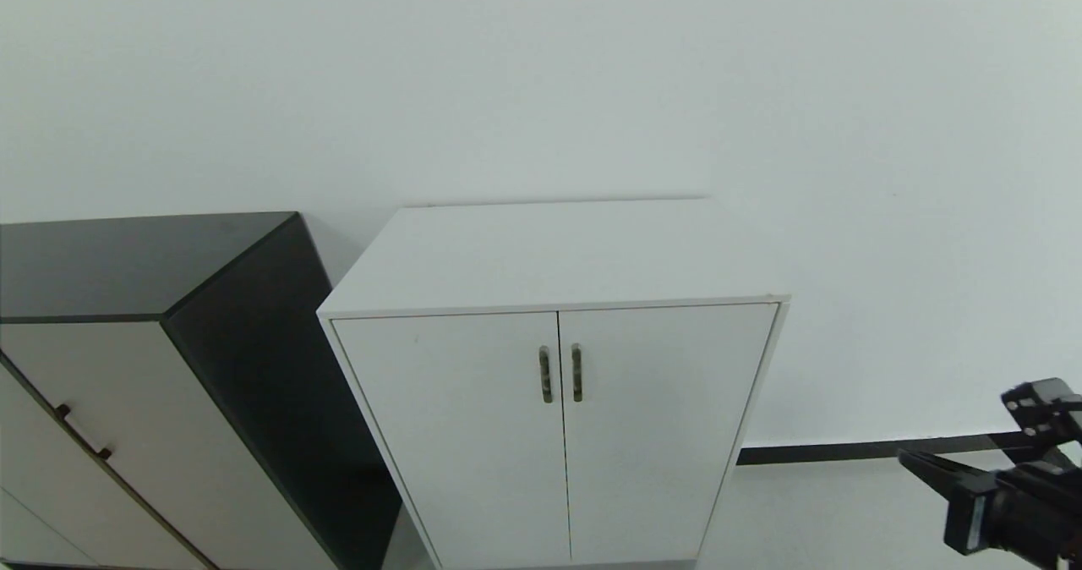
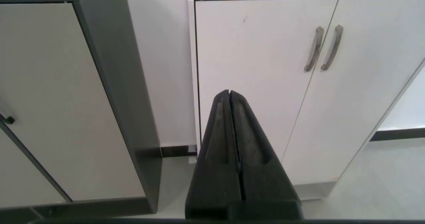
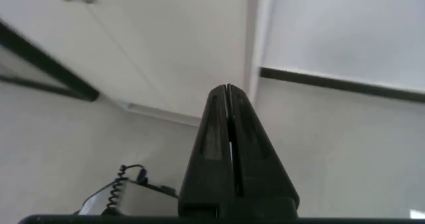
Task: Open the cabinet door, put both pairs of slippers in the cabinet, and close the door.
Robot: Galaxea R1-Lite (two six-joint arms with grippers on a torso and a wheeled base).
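1. Your left gripper [image 2: 229,96] is squeezed shut. Its two black fingers [image 2: 218,141] press flat against each other and hold nothing.
2. It points at the white cabinet [image 1: 549,253], toward the low part of the left door [image 1: 456,443]. It is not touching the door.
3. Your right gripper [image 3: 228,90] is squeezed shut too, and it holds nothing.
4. This gripper sits low on your right side, out past the cabinet's right edge. It points down at the floor [image 3: 332,157], near the cabinet's bottom corner.
5. The white cabinet stands right in front of you, with its back against the white wall [image 1: 592,79].
6. Both doors are shut. The left door and the right door [image 1: 659,435] meet in a thin line down the middle.
7. Two thin grey handles [image 1: 545,374] stand straight up, one on each door. They are side by side, close to that middle line and near the top.
8. A dark cabinet [image 1: 254,367] with a black top and a black side stands to the left of the white one. There is a small gap between them.
9. The dark cabinet has a pale front with a thin black handle [image 1: 82,431].
10. A black strip [image 1: 845,452] runs along the bottom of the wall, to the right of the white cabinet.
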